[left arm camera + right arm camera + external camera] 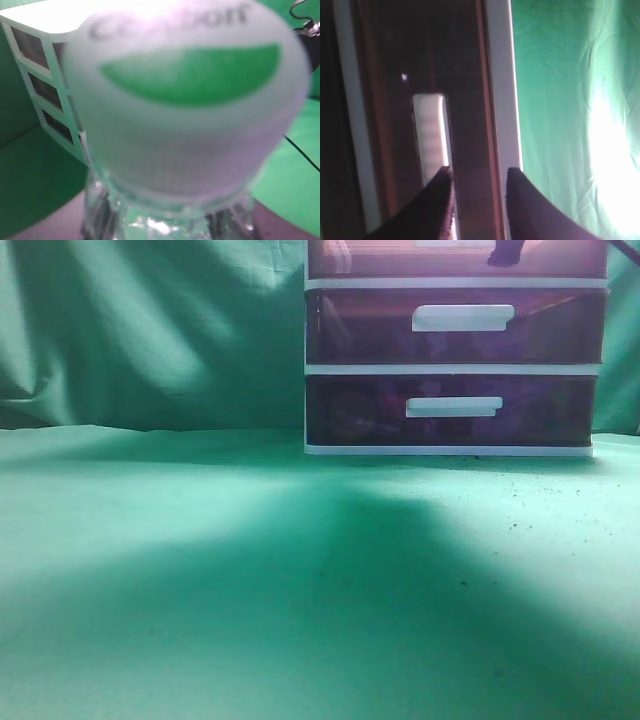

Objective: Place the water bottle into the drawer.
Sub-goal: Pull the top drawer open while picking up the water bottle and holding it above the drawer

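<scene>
Two arms busy | water bottle [185, 115] fills my left wrist view, cap close to the lens, so I judge the left gripper carries it, its fingers showing at the bottom | right gripper [479, 200] spread, at the drawer [380, 257] handle [430, 135] | I'd seat one finger behind the bar, pull straight, bottle clear.

The right end effector [479, 202] shows two dark fingers [437, 210] spread with a gap between them, their tips just in front of a purple drawer front, one tip against its white handle. In the exterior view only a small dark piece of it appears, at the top. The left end effector is partly hidden behind a bottle cap
</scene>
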### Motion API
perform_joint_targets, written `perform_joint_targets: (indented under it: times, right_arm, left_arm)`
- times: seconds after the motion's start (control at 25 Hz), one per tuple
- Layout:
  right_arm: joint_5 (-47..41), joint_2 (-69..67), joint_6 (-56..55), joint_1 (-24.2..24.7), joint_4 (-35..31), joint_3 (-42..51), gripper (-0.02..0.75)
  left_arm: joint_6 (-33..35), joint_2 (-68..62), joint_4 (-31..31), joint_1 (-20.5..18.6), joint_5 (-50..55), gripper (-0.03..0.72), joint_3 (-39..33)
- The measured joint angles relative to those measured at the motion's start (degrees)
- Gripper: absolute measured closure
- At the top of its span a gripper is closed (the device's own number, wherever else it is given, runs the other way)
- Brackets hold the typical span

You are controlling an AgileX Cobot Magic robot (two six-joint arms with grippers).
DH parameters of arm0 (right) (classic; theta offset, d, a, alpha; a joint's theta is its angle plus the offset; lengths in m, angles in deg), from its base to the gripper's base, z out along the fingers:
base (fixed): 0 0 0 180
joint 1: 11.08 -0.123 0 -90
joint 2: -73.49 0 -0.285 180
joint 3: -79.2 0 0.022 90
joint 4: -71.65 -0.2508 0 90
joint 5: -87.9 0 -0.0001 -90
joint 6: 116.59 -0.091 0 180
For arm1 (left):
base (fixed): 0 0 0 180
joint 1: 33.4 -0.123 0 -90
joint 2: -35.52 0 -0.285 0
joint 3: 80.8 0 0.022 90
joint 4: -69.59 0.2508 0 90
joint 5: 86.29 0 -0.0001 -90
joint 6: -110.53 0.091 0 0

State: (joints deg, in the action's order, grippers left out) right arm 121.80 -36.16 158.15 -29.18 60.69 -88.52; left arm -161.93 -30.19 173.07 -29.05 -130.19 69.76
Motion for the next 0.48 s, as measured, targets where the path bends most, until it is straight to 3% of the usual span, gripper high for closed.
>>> perform_joint_targets:
  times: [0.48]
  right_arm:
    - [0.8,-4.9,-2.9,0.0,2.4,-1.9,0.508]
  left_arm:
    - [-0.2,0.0,0.0,0.0,0.0,0.377,0.0]
